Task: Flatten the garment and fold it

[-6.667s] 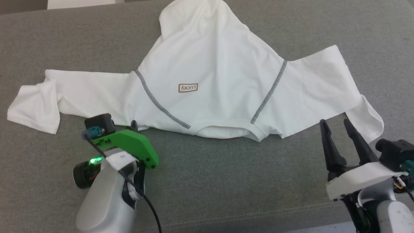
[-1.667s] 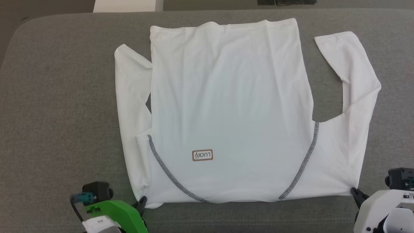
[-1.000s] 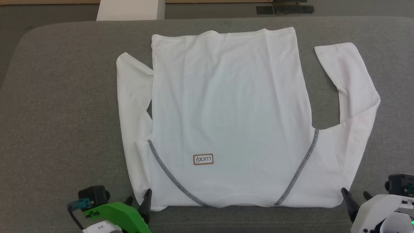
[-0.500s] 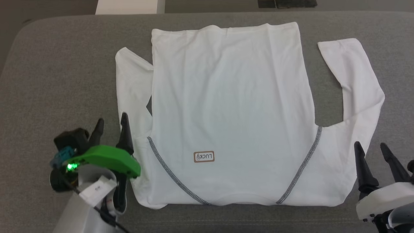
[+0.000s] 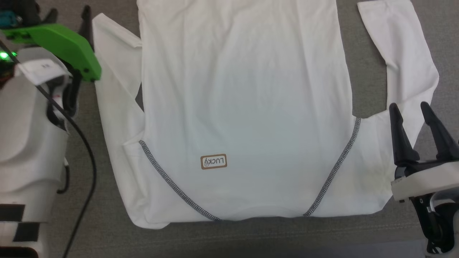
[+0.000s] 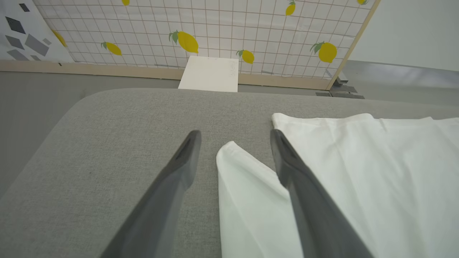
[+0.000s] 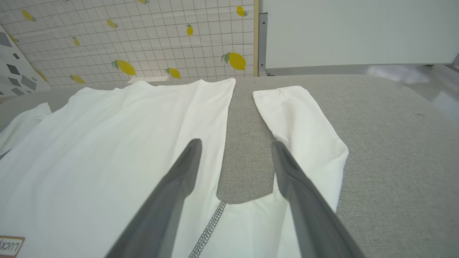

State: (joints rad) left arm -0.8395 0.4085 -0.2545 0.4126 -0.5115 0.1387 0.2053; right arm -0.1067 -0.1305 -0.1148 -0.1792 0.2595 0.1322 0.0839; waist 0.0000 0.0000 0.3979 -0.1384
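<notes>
The garment [image 5: 244,89], a white shirt with dark grey zigzag seams and a tan label [image 5: 213,162], lies spread flat on the grey padded surface [image 5: 100,236], collar toward me. Both sleeves point away along the body. My left gripper [image 5: 70,14] stands open at the far left beside the left sleeve [image 5: 114,71]. In the left wrist view the sleeve's end [image 6: 233,157] lies below and between the open fingers of that gripper [image 6: 233,138]. My right gripper [image 5: 408,106] is open over the right sleeve [image 5: 405,53] near the armpit, and its wrist view [image 7: 236,143] looks along that sleeve [image 7: 301,122].
A rigid white box [image 6: 211,73] stands beyond the far edge of the surface, before a lemon-patterned wall panel [image 6: 215,25]. A black cable [image 5: 88,161] hangs from my left arm. Bare grey surface [image 7: 394,143] lies right of the right sleeve.
The head camera has moved in closer over the shirt. My left gripper has travelled forward along the left sleeve to its end. The right gripper has shifted only slightly. Both are now open.
</notes>
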